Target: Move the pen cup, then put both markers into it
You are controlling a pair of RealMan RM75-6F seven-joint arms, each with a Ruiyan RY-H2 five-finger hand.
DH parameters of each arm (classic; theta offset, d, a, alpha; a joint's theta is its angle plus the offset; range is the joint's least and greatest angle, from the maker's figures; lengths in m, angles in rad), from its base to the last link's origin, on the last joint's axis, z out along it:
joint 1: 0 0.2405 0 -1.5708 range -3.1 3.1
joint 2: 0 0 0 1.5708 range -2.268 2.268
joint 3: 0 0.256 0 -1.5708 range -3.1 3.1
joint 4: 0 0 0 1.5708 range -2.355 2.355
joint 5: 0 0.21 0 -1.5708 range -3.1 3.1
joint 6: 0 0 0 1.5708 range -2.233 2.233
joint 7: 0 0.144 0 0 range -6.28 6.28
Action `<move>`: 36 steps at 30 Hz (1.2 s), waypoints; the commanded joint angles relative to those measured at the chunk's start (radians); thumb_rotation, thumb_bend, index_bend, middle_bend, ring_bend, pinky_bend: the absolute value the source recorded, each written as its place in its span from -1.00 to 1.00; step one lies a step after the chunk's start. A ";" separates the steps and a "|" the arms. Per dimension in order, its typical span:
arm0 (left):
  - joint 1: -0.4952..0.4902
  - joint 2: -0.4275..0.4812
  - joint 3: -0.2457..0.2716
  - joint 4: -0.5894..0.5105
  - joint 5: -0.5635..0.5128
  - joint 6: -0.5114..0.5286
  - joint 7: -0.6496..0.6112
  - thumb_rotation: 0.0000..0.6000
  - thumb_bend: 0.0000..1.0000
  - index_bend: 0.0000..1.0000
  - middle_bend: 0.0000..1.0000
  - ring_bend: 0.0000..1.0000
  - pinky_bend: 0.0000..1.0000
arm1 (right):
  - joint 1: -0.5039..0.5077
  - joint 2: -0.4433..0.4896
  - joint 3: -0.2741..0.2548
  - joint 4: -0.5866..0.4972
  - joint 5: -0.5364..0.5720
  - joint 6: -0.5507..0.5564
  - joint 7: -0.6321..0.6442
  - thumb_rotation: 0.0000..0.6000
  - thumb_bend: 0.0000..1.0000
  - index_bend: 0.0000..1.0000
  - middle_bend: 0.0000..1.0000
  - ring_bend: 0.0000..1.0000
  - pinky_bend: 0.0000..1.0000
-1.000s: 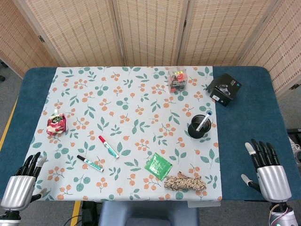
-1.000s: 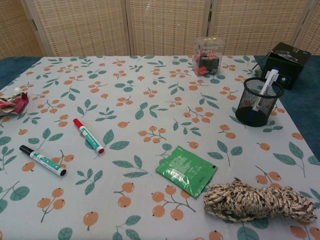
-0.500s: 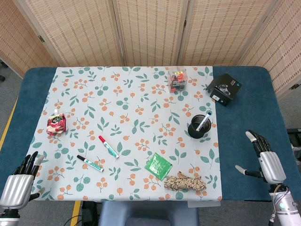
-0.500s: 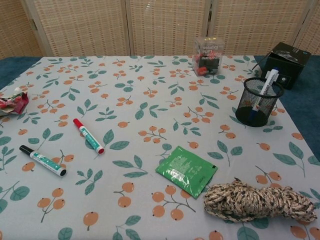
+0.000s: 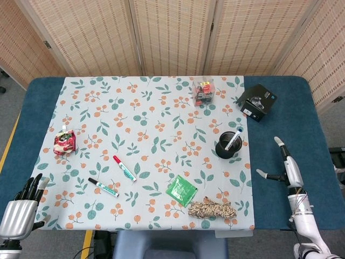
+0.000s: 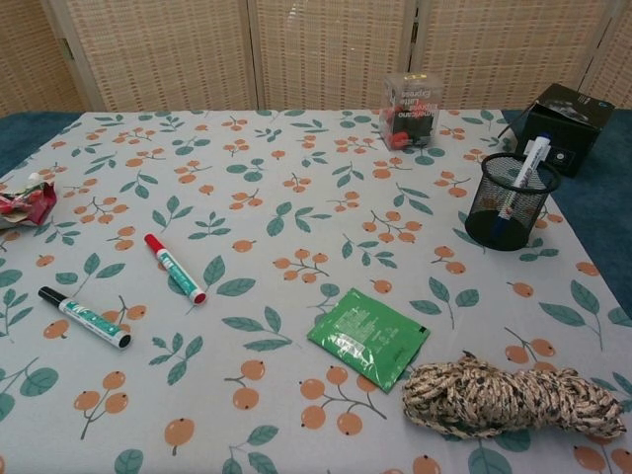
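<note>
Place: a staged robot test room, not a home.
Backdrop: woven folding screens [image 5: 172, 35] stand beyond the right hand [image 5: 288, 167], closing off the room.
Counter: the counter [image 5: 285, 124] has a blue cover and a printed leaf-and-berry cloth [image 5: 151, 124], laid to the left of the right hand.
Floor: grey floor [image 5: 8, 116] with a yellow tape line [image 5: 9, 141], ahead of the left hand [image 5: 21, 213].
Objects: unrelated small items are spread apart between both hands.
</note>
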State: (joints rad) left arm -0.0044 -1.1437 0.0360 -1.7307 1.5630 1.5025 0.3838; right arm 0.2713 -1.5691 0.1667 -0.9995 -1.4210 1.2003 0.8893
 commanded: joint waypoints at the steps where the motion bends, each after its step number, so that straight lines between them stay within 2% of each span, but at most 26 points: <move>1: 0.000 -0.001 -0.001 0.000 -0.002 0.000 0.003 1.00 -0.79 -1.00 -1.00 -0.96 -0.32 | 0.020 -0.025 0.002 0.026 0.000 -0.023 0.032 1.00 -0.86 -1.00 -1.00 -1.00 -1.00; 8: -0.001 0.001 -0.002 0.001 -0.007 0.000 0.000 1.00 -0.79 -1.00 -1.00 -0.96 -0.32 | 0.077 -0.101 0.013 0.105 0.004 -0.073 0.090 1.00 -0.86 -1.00 -1.00 -1.00 -1.00; 15: -0.005 0.005 -0.006 0.003 -0.015 -0.004 -0.010 1.00 -0.79 -1.00 -1.00 -0.96 -0.32 | 0.135 -0.163 0.025 0.162 0.000 -0.100 0.092 1.00 -0.84 -1.00 -1.00 -1.00 -1.00; 22: -0.010 0.010 -0.014 0.008 -0.031 -0.011 -0.022 1.00 -0.79 -1.00 -1.00 -0.96 -0.32 | 0.189 -0.224 0.040 0.228 0.013 -0.139 0.091 1.00 -0.80 -0.98 -0.90 -1.00 -0.98; 27: -0.017 0.010 -0.021 0.012 -0.049 -0.022 -0.025 1.00 -0.79 -1.00 -1.00 -0.96 -0.32 | 0.230 -0.287 0.052 0.321 0.024 -0.169 0.109 1.00 -0.73 -0.76 -0.78 -0.81 -0.64; 29: -0.020 0.010 -0.024 0.014 -0.057 -0.028 -0.028 1.00 -0.79 -1.00 -1.00 -0.96 -0.32 | 0.246 -0.313 0.059 0.360 0.029 -0.177 0.123 1.00 -0.68 -0.66 -0.68 -0.72 -0.43; 31: -0.024 0.009 -0.027 0.018 -0.064 -0.034 -0.030 1.00 -0.79 -1.00 -1.00 -0.96 -0.32 | 0.258 -0.336 0.065 0.393 0.032 -0.174 0.136 1.00 -0.61 -0.46 -0.49 -0.57 -0.26; 33: -0.028 0.008 -0.030 0.020 -0.071 -0.039 -0.032 1.00 -0.79 -1.00 -1.00 -0.96 -0.32 | 0.264 -0.349 0.067 0.414 0.030 -0.162 0.145 1.00 -0.53 -0.30 -0.35 -0.44 -0.16; 36: -0.032 0.006 -0.034 0.025 -0.080 -0.046 -0.031 1.00 -0.79 -1.00 -1.00 -0.96 -0.32 | 0.265 -0.354 0.067 0.422 0.021 -0.125 0.160 1.00 -0.47 -0.20 -0.26 -0.36 -0.08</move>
State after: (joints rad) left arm -0.0357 -1.1371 0.0028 -1.7071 1.4838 1.4578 0.3525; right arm 0.5328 -1.9188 0.2317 -0.5802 -1.3957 1.0569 1.0411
